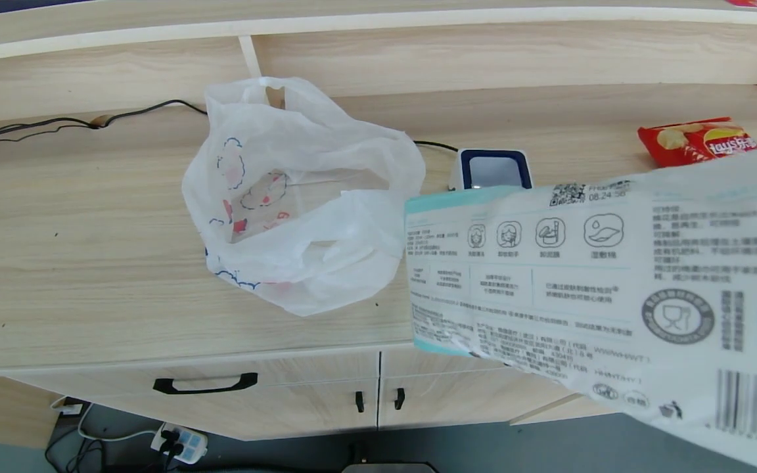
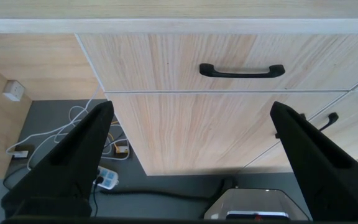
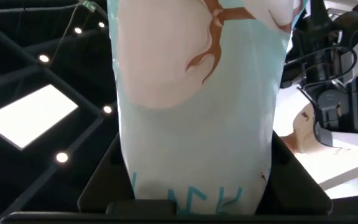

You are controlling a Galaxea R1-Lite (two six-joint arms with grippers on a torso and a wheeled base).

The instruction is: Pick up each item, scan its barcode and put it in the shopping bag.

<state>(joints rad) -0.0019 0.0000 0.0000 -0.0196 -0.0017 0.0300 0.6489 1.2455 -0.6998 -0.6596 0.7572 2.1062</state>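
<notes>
A large white and teal soft pack [image 1: 602,276] hangs high at the right, close to the head camera, with its printed back and barcode [image 1: 756,397] facing it. My right gripper [image 3: 197,180] is shut on this soft pack [image 3: 197,93], which stands up between its dark fingers [image 3: 104,180]. The white shopping bag [image 1: 299,197] stands open on the wooden counter [image 1: 89,263]. Just right of the bag, the scanner [image 1: 491,169] is partly covered by the pack. A red chips bag [image 1: 697,141] lies at the far right. My left gripper [image 2: 191,109] is open and holds nothing, low in front of the cabinet drawers.
Black cables [image 1: 56,125] run along the counter's back left, under a raised wooden ledge. A drawer with a black handle [image 2: 241,70] and cabinet doors sit below the counter front. A power strip [image 1: 181,440] and cords lie on the floor.
</notes>
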